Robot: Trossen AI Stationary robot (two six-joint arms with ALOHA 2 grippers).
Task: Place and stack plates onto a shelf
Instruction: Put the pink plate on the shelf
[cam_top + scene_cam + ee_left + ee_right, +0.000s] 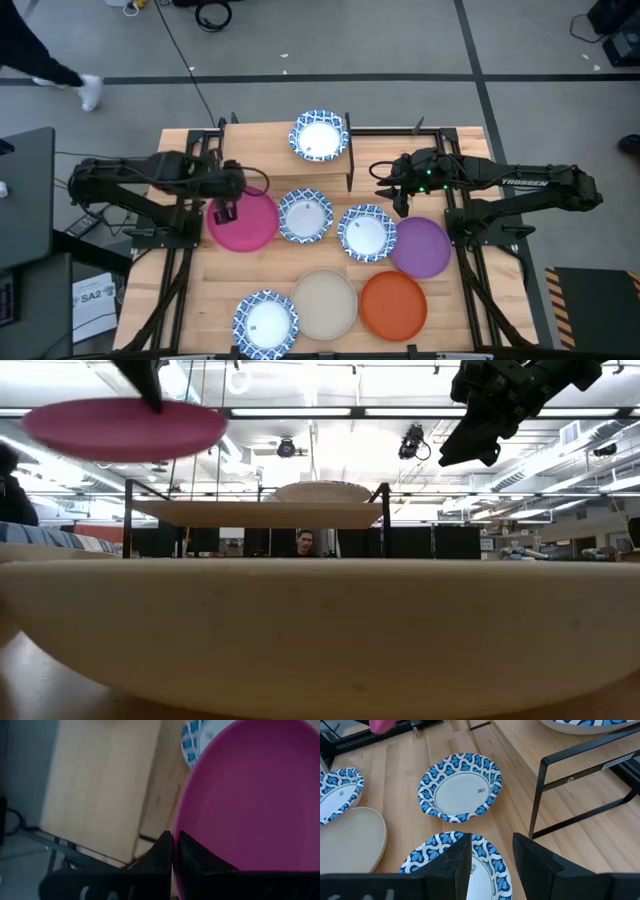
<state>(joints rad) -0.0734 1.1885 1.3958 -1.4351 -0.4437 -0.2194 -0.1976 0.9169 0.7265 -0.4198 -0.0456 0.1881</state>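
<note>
We see the left tool (226, 211) clamped on the pink plate's (245, 222) rim, holding it above the table (190, 300) beside the shelf (262, 150). The right tool (400, 198) hangs open over a blue-rimmed plate (366, 232).

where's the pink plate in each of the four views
High view: pink plate left of centre, its rim in the left gripper.
Low view: upper left, lifted above the table.
Left wrist view: fills the right side, pinched by that gripper.
Right wrist view: only a pink sliver at the top edge.
Shared landmark: the shelf.
</note>
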